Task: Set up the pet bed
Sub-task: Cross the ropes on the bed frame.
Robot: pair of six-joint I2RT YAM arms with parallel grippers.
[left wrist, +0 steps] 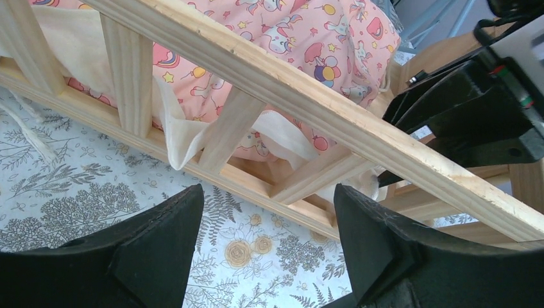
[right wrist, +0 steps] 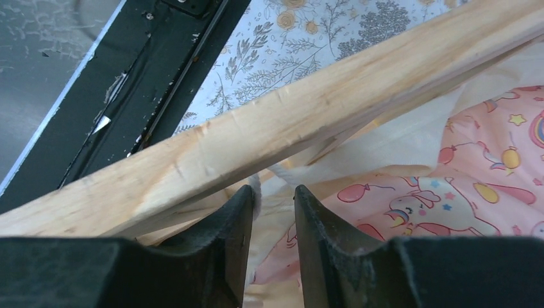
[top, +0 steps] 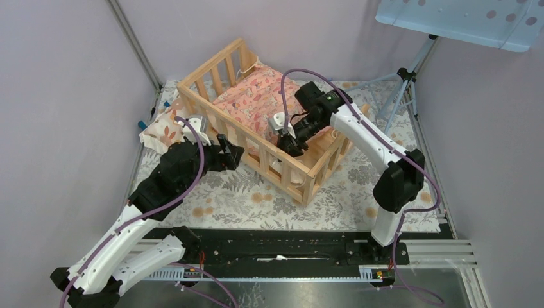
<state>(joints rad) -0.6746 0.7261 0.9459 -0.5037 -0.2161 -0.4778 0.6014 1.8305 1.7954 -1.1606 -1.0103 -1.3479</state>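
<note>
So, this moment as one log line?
left claw: open, outside light wooden slatted pet bed | right claw: open, inside over pink patterned cushion

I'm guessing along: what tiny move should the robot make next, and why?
Probably lift the right gripper clear of the light wooden slatted pet bed: its jaws stand slightly apart, seemingly gripping nothing, the pink unicorn-print cushion lies inside, and the small leaf-print cream pillow sits outside.

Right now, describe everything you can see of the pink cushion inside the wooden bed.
The pink cushion is soft fabric printed with unicorns, balloons, stars and rainbows, edged by a cream ruffle. It lies inside the pet bed, filling most of its base, the ruffle poking out between the front slats. The right pincer hovers at its near edge, slightly open.
</note>
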